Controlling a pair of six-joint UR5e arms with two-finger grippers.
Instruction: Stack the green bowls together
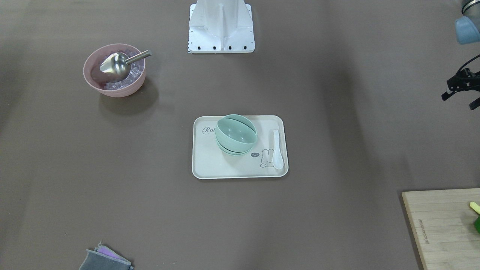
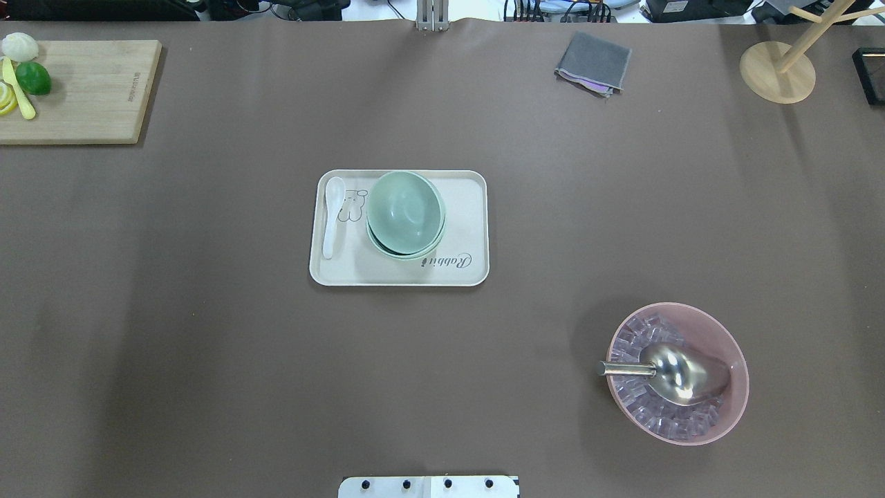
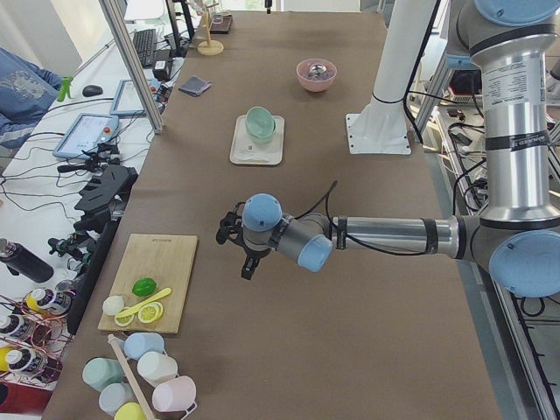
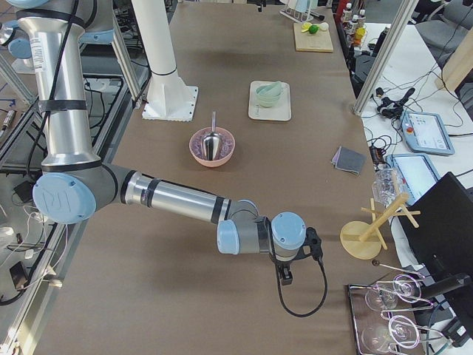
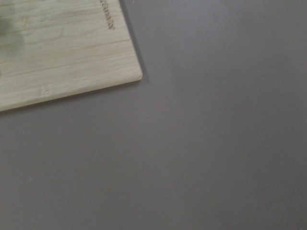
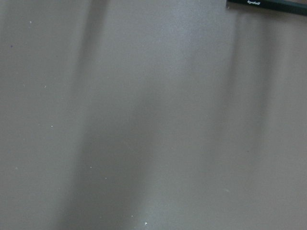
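The green bowls (image 2: 406, 214) sit nested in one stack on a beige tray (image 2: 467, 207) at mid-table, and the top bowl is tilted. The stack also shows in the front view (image 1: 236, 135), the left view (image 3: 260, 122) and the right view (image 4: 269, 92). My left gripper (image 1: 459, 101) is open and empty, far off to the robot's left near the cutting board, and also shows in the left view (image 3: 243, 254). My right gripper (image 4: 287, 275) hangs over bare table at the robot's far right; I cannot tell whether it is open or shut.
A white spoon (image 2: 333, 216) lies on the tray beside the stack. A pink bowl (image 2: 733, 353) holds ice and a metal scoop (image 2: 674, 373). A cutting board (image 2: 90, 90) with lime, a grey cloth (image 2: 593, 62) and a wooden stand (image 2: 778, 72) are at the far edge.
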